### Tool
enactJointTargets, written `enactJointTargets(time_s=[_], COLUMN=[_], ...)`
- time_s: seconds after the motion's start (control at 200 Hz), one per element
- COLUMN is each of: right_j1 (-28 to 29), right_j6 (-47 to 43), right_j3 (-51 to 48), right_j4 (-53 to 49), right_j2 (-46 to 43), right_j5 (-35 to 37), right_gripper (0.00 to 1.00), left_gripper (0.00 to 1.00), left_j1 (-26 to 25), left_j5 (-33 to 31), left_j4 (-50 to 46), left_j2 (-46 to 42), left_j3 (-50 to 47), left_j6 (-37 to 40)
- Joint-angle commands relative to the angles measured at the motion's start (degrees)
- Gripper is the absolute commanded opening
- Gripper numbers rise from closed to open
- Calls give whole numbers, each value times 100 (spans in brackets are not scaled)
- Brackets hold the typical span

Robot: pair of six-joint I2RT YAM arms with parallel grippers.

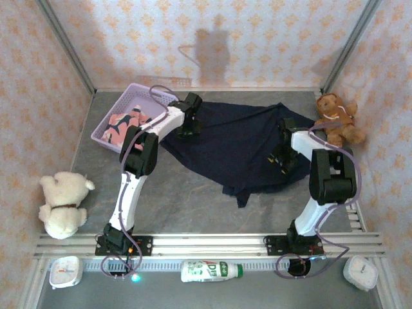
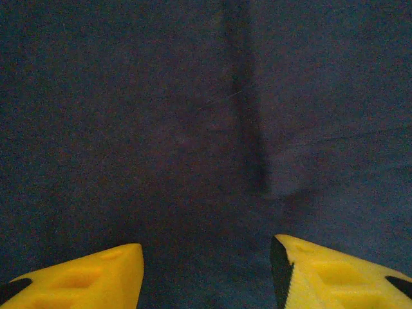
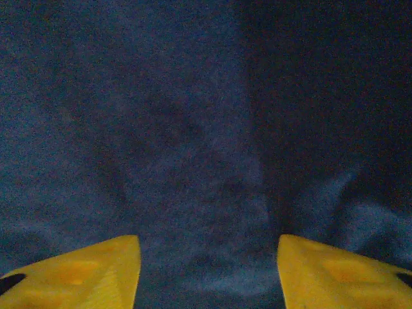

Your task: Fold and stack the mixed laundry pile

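Note:
The dark navy garment (image 1: 238,145) lies spread and rumpled across the back middle of the table. The salmon-pink shark-print garment (image 1: 124,122) sits bunched inside the lavender basket (image 1: 143,94) at the back left. My left gripper (image 1: 187,127) hovers over the navy cloth's left edge. In the left wrist view the left gripper (image 2: 206,251) stands open, its yellow fingertips (image 2: 106,270) wide apart above flat navy fabric (image 2: 193,116) with one long crease. My right gripper (image 1: 283,158) is over the cloth's right side. In the right wrist view the right gripper (image 3: 209,248) is open above wrinkled navy cloth (image 3: 180,129).
A brown teddy bear (image 1: 336,118) sits at the back right, close to the right arm. A cream teddy bear (image 1: 62,203) lies at the front left. A bottle (image 1: 211,270) and two white timers (image 1: 65,271) rest by the front rail. Patterned walls close the table in.

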Motion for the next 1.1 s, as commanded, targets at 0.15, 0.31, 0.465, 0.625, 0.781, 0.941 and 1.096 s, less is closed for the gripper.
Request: enactJointTargets(time_s=[0.15,0.31,0.465,0.625,0.781,0.941,1.096], right_j1=[-147,-188,-174,-179,-179,-120,114], right_j6=[-295,-889,-1311,-1566,-1492,-1163,-853], right_j3=[2002,3933,5582,5083,3078,1388,679], right_j4=[-367,-673,-1436,-1857,-1490,-880,-384], right_j2=[1594,2761,3353,2640,1214,168,-108], right_j5=[229,-236,-323,233,386,-73,-245], right_gripper=[65,65,65,65,62,55,52], left_gripper=[51,50,50,52,53,53,53], left_j1=[83,82,82,82,93,109,109], left_j5=[-155,-44,-226,-349,-379,-358,-348], left_j4=[-34,354,192,-332,-625,-719,-669], left_j2=[-502,-952,-816,-189,223,313,205], left_j3=[-1186,-2193,-1884,-709,81,227,23], left_j6=[-529,-1037,-1048,-943,-925,-865,-803])
